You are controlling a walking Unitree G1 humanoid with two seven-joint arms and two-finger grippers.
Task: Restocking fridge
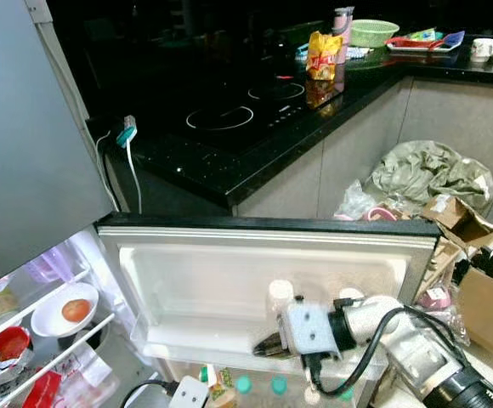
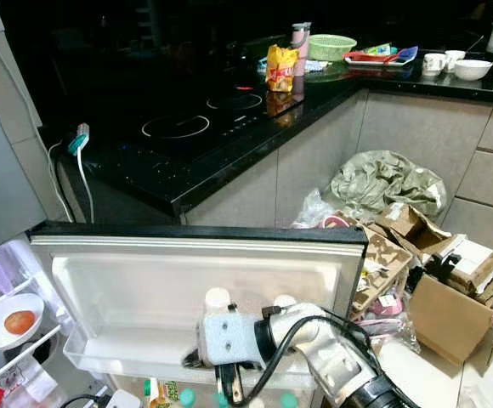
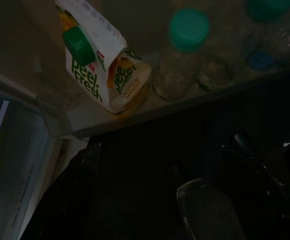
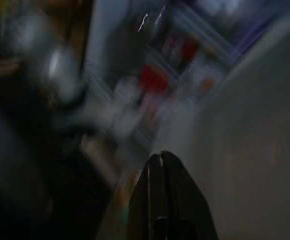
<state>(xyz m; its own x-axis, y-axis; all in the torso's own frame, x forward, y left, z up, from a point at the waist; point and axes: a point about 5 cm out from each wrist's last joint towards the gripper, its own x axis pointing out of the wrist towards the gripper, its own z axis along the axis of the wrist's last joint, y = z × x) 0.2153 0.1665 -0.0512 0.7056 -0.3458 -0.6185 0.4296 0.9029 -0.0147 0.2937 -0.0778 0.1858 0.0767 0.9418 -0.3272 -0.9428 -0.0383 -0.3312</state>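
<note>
Your landmark was the open fridge door [image 1: 229, 255], swung out in front of the black counter [image 1: 255, 161] with its white inner face up toward the head camera. You had the right gripper [image 1: 268, 345] low against that inner face, just over the front lip of the door shelf [image 1: 170, 348]; its two black fingers [image 4: 161, 190] were pressed together with nothing between them, as the right wrist view showed despite heavy blur. Two white-capped bottles [image 1: 280, 296] stood in the door shelf just behind the gripper's white wrist block.

In the lower rack of the door, beneath that shelf, sat a Peel Fresh juice carton [image 3: 102, 75] with a green cap, and beside it clear bottles with teal caps [image 3: 187, 30]. The left wrist view looked down on them from a dark spot; I could not tell from it how the left gripper's fingers stood.

Left of the door, inside the fridge, a white bowl [image 1: 55, 316] holding something orange-red rested on a wire shelf. To the door's right lay cardboard boxes [image 2: 450, 297] and a crumpled grey-green bag [image 2: 382, 183] on the floor.
</note>
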